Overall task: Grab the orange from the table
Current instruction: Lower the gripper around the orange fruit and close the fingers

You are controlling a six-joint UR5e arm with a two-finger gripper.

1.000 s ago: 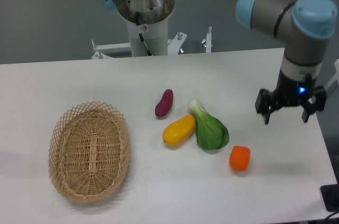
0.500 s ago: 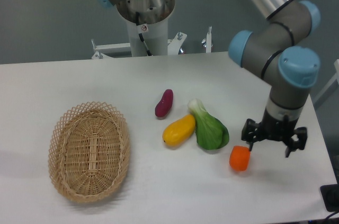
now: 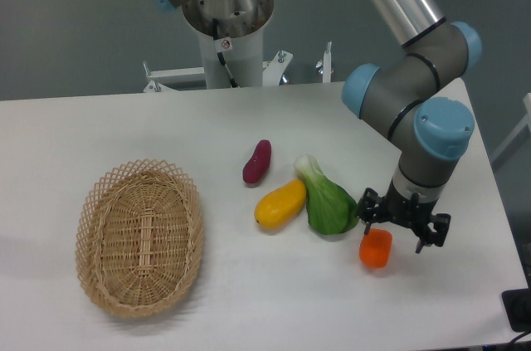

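Observation:
The orange [image 3: 375, 249] is a small, bright, blocky fruit lying on the white table [image 3: 249, 119] at the right front. My gripper [image 3: 394, 233] hangs open directly above and a little right of it, its left finger beside the orange's top left and its right finger [image 3: 423, 241] further to the right. The fingers hold nothing, and the orange rests on the table.
A green leafy vegetable [image 3: 328, 202] lies just left of the gripper, close to its left finger. A yellow-orange oval fruit [image 3: 280, 204] and a purple fruit [image 3: 256, 162] sit further left. A wicker basket [image 3: 139, 236] stands at the left front. The table's right edge is near.
The gripper has moved left and down toward the front of the table, from well to the right of the orange to just above it. The orange has not moved.

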